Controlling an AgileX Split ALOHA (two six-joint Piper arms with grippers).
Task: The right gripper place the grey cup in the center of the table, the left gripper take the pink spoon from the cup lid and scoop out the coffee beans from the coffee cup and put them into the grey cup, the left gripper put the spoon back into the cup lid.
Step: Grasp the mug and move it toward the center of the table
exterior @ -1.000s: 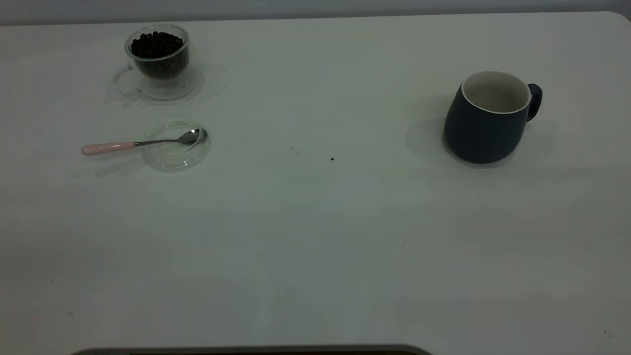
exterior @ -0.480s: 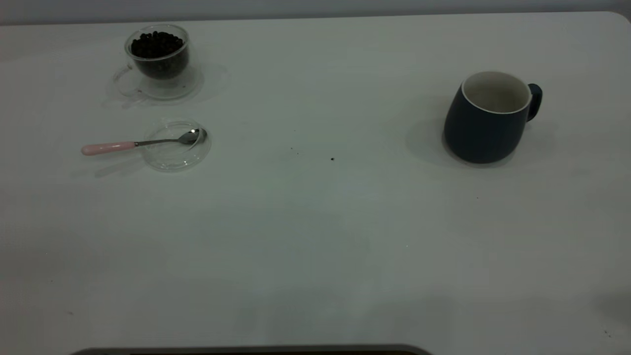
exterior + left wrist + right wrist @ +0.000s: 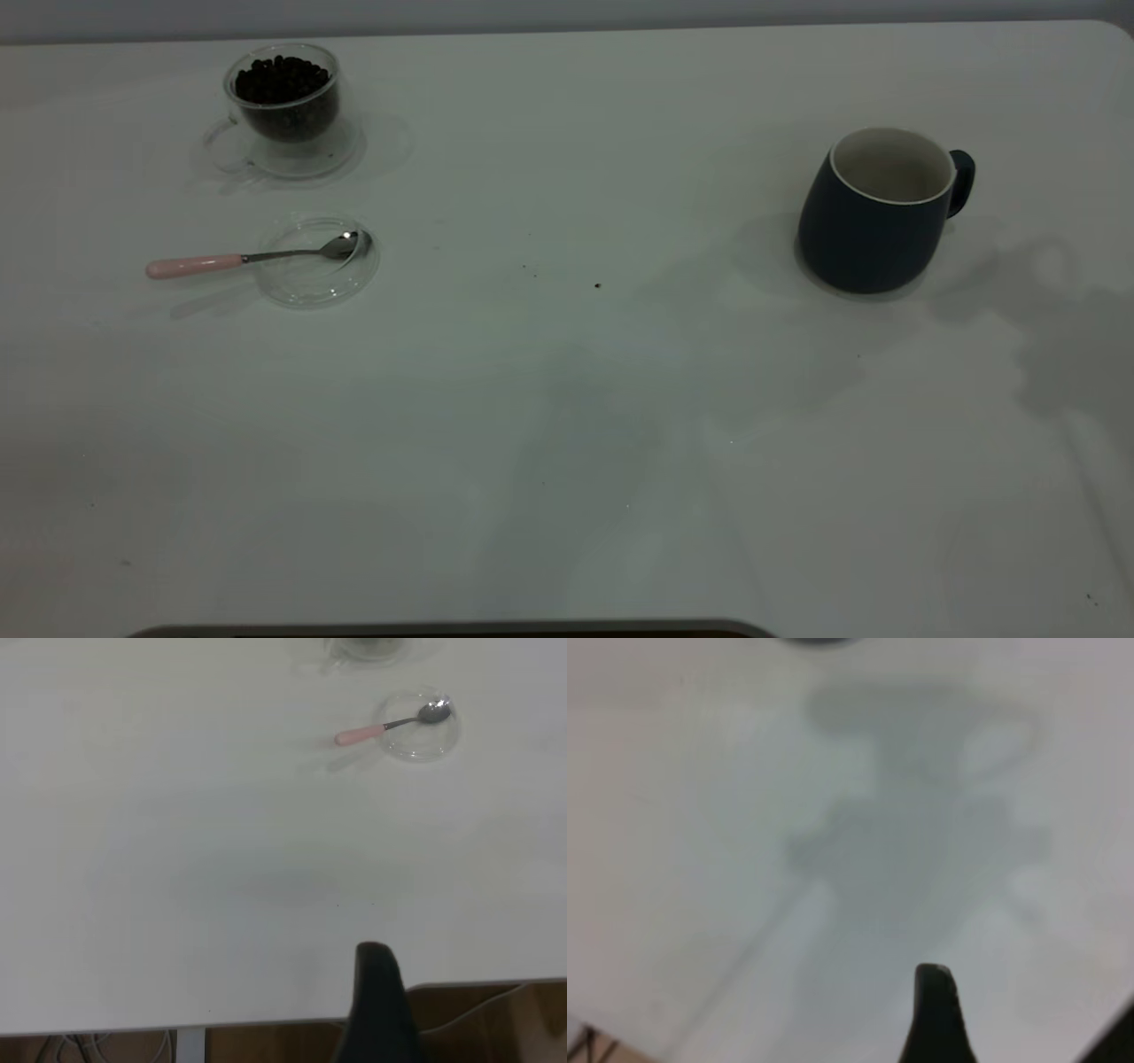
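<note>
The grey cup [image 3: 873, 213], a dark mug with a white inside and its handle to the right, stands upright and empty at the table's right. The pink spoon [image 3: 195, 265] rests with its metal bowl in the clear cup lid [image 3: 317, 261] at the left and its handle sticking out left. Both also show far off in the left wrist view: the spoon [image 3: 359, 734] and the lid [image 3: 420, 726]. The glass coffee cup [image 3: 283, 97] holds dark beans behind the lid. Neither gripper shows in the exterior view. My left gripper [image 3: 376, 992] is near the table's front edge. My right gripper [image 3: 935, 1010] hovers over bare table.
The white table [image 3: 567, 399] has a few dark specks [image 3: 597, 285] near its middle. An arm's shadow [image 3: 1054, 354] lies on the table right of the grey cup. The table's front edge [image 3: 266, 1028] shows in the left wrist view.
A shadow of an arm has spread across the table's right side, beside the grey cup. The cup, spoon, lid and coffee cup have not moved.
</note>
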